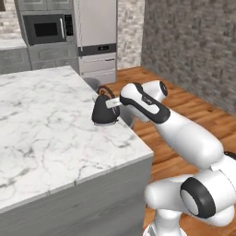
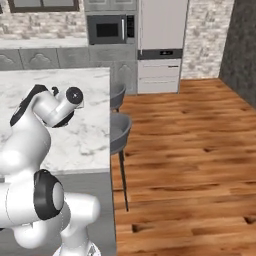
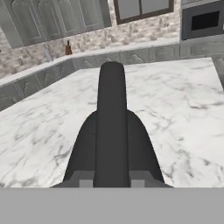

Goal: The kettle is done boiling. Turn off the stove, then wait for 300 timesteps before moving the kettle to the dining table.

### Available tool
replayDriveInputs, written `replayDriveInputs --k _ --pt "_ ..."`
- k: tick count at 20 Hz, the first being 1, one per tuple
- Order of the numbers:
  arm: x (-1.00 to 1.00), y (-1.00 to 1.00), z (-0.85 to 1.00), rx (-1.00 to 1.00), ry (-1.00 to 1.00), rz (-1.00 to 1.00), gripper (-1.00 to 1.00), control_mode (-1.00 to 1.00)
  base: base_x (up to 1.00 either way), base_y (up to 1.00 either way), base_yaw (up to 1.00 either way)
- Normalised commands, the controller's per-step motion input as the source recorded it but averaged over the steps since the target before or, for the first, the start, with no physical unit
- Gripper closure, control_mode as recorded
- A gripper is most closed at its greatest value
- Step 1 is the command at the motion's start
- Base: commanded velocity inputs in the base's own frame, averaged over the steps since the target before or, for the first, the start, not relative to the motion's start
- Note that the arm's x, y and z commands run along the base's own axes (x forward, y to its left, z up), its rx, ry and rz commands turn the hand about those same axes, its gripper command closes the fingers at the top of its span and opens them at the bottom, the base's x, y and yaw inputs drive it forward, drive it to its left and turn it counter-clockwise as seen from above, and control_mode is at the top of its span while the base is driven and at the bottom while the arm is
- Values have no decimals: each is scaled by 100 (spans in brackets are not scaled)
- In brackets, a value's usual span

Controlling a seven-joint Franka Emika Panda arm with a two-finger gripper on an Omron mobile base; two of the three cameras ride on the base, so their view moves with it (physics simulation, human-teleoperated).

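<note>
The small dark kettle [image 1: 104, 113] is low over the white marble dining table [image 1: 46, 133], close to its right edge; whether it touches the top I cannot tell. My gripper [image 1: 112, 103] is shut on the kettle's thin arched handle, reaching in from the right. In the hand view the handle [image 3: 111, 109] runs straight up the middle over the dark body [image 3: 83, 148], with my gripper [image 3: 111, 179] clamped at its base. In the right base view my arm hides the kettle over the dining table [image 2: 85, 135]. The stove is out of view.
Two grey stools [image 2: 120, 131] stand at the table's right side over the wooden floor [image 2: 190, 160]. A built-in microwave [image 1: 46, 28] and a tall pale cabinet unit [image 1: 97, 32] stand against the back wall. Marble stretches left of the kettle.
</note>
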Motion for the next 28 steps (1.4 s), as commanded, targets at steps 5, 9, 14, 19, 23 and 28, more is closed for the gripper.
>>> replayDriveInputs --k 5,9,14,19,23,28 --pt "0 0 0 0 0 0 100 100 80 -3 20" --pt "0 0 0 0 0 0 100 100 77 -3 19" --pt "1 0 0 0 0 0 100 -100 22 0 4" --pt "6 0 -11 0 0 2 100 -100 0 0 0" --pt "14 -4 -17 0 -1 6 100 -100 0 0 0" --pt "15 -3 -20 0 -3 13 100 -100 0 0 0"
